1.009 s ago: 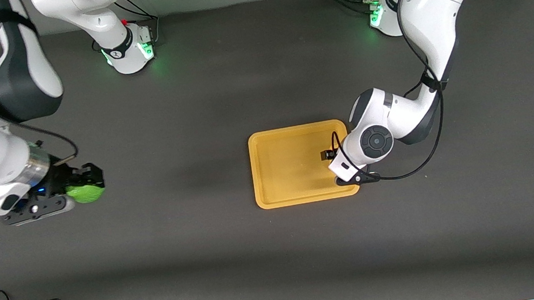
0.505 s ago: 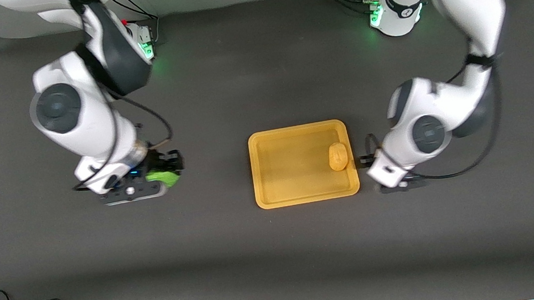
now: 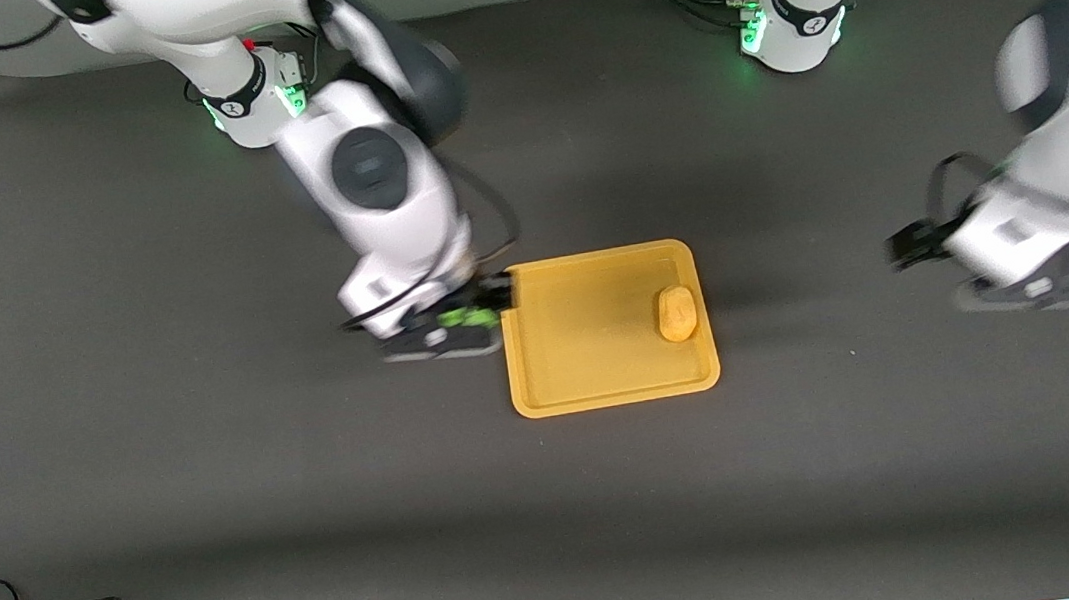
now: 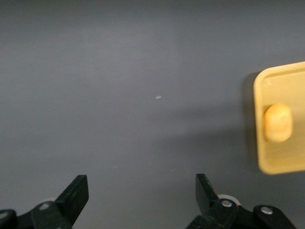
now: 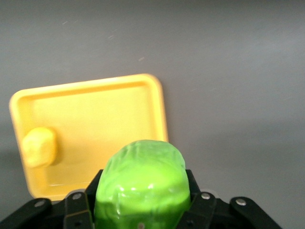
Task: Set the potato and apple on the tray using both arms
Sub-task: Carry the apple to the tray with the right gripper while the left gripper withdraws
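- From the front, the right gripper [image 3: 486,314] is mostly buried under its own wrist, and only a sliver of the green apple [image 3: 468,318] peeks out.
- The right wrist view fills that in: the apple [image 5: 141,183], bright green and a bit faceted, sits clamped between the black fingers [image 5: 190,183], with its lower part cut off at the picture's edge.
- That gripper hangs over the table right at the tray's [image 3: 606,394] edge, at the end toward the right arm.
- The tray is a flat yellow-orange rectangle with rounded corners and a low rim.
- The potato [image 3: 677,313], a matte yellow-orange lump, lies in the tray beside the rim toward the left arm's end, free of both grippers.
- The left gripper [image 3: 1031,284] is smeared in the front view and hard to read; it is over bare table, well apart from the tray.
- The left wrist view shows its fingers [image 4: 76,193] spread wide with nothing between them, plus the potato [image 4: 278,122] and one tray [image 4: 267,164] end, the rest cut off.
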